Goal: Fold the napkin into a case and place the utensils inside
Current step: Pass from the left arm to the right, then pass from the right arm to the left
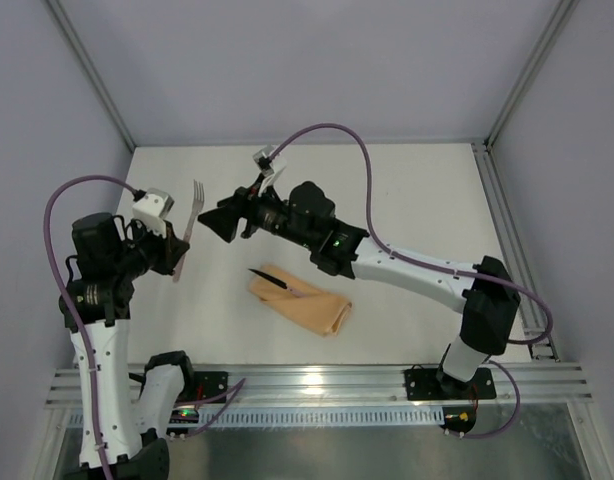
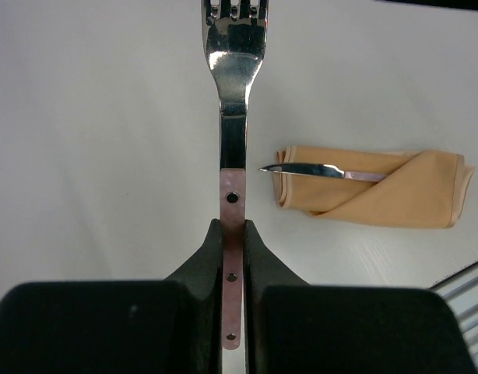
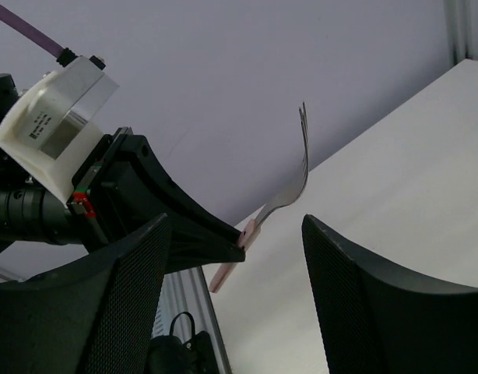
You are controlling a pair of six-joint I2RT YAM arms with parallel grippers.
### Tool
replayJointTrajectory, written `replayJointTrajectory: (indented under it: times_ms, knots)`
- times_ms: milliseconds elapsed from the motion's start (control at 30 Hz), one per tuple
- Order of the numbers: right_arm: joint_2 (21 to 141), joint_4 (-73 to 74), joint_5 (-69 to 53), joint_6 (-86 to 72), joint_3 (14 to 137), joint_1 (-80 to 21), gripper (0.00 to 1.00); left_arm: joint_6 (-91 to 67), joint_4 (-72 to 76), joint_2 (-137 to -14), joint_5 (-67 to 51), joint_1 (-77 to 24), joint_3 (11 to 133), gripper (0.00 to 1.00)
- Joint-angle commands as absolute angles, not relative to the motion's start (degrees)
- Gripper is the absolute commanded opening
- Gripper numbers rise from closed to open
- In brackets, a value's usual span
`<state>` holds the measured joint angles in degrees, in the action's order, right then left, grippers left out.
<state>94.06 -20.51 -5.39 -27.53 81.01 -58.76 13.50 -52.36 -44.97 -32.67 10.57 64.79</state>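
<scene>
Pale pink and polished steel, the fork sits on the left side of the scene in the left gripper. That claw is pressed together on the pink handle. In the left wrist view the two black fingers squeeze the riveted handle from both sides. The steel neck and tines of the fork run straight out beyond them, towards the far edge of the white table. From the right wrist camera the fork slants upward, tines highest, and appears lifted off the tabletop.

Right of the fork and nearer the arm bases lies the napkin, peach-orange and already folded into a narrow case. It rests flat on the table, well apart from both claws. A knife is tucked into it. The left wrist view shows the pink handle slipped under a diagonal fold of the cloth, with the grey blade poking out of the case's left end.

Farther back and a little left of the napkin, the right gripper reaches leftward from its long white arm. Its fingers are spread wide, holding nothing. It faces the left claw and the fork's handle, near them but not touching.
</scene>
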Motion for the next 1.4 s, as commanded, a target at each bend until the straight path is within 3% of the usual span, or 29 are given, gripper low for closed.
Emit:
replayJointTrajectory:
  times_ms: [0,333,367,467,567,600,667,700,733,833,867,1067,1167,1367]
  knots:
    - [98.77,-25.93,-6.15,-34.18,85.07,-60.29,0.71,12.22,-54.49,-43.42,-35.07,10.46,66.53,0.0]
    - [104.58,-23.64,2.73,-37.88,87.89,-63.19,0.57,10.46,-52.56,-42.71,-36.3,10.46,65.22,0.0]
    - [105.2,-23.73,2.2,-37.97,88.85,-63.28,0.47,10.55,-52.65,-42.71,-36.39,10.46,65.04,0.0]
    - [107.48,-24.96,0.79,-39.11,90.87,-63.28,0.31,11.6,-53.35,-42.8,-36.56,10.55,64.51,0.0]
    - [109.42,-24.43,-3.42,-39.55,93.07,-63.19,0.08,12.21,-53.96,-42.37,-37.26,10.46,63.81,0.0]
    - [109.42,-24.69,-4.56,-39.46,92.9,-63.19,0.03,12.3,-54.4,-42.19,-37.53,10.46,63.63,0.0]
    - [108.9,-25.4,-5.44,-38.76,90.89,-62.76,0.03,13.0,-55.45,-42.19,-39.63,10.46,63.63,0.0]
    - [107.77,-26.18,-6.23,-38.15,89.92,-62.41,0.03,14.57,-56.24,-42.19,-40.94,10.46,63.81,0.08]
    - [107.06,-26.63,-9.55,-37.54,88.87,-61.88,0.03,15.55,-58.6,-42.19,-42.35,10.46,64.16,0.37]
    - [105.03,-25.24,-18.43,-34.2,86.75,-57.84,0.03,19.33,-62.65,-41.58,-45.7,10.55,65.47,0.7]
    - [104.51,-21.57,-22.98,-31.32,86.4,-56.09,0.03,19.68,-64.41,-40.96,-46.31,10.55,65.91,0.77]
    - [99.41,-0.93,-35.39,-11.8,86.39,-55.02,0.03,19.16,-67.67,-41.04,-45.88,10.55,69.96,0.84]
    - [97.31,2.54,-38.57,-7.39,84.3,-54.93,0.03,18.98,-67.24,-41.48,-47.98,10.55,70.22,0.94]
    - [96.07,5.01,-44.55,-4.13,83.67,-55.19,0.03,20.38,-66.44,-43.06,-48.25,10.46,70.05,0.97]
